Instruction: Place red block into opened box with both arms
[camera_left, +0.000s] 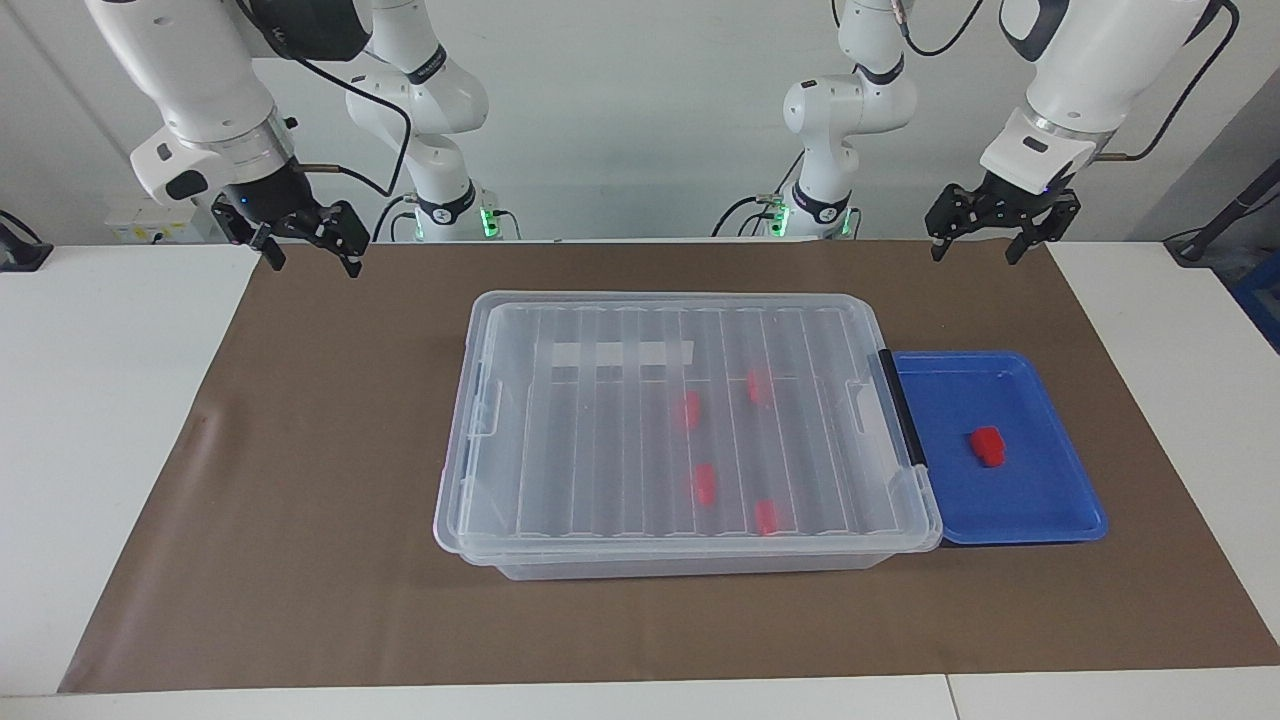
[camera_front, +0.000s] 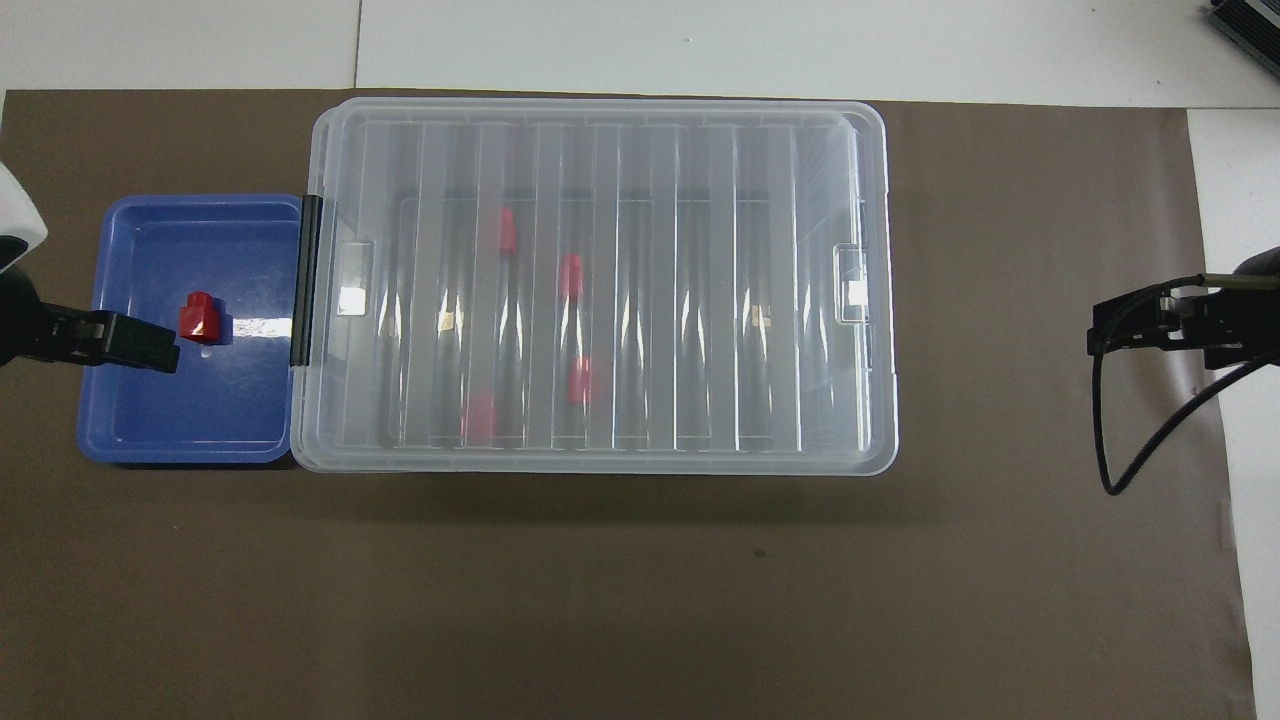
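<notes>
Brown mat (camera_left: 300, 500) | red block (camera_left: 988, 446) in blue tray (camera_left: 1050, 520), below raised left end effector (camera_left: 1003, 242) | both end effectors released

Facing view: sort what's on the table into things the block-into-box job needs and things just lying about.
For the job:
- red block on the blue tray
- box, lid still on
- left gripper, open
- right gripper, open

Lying about:
- four red blocks already inside the box
- brown mat
</notes>
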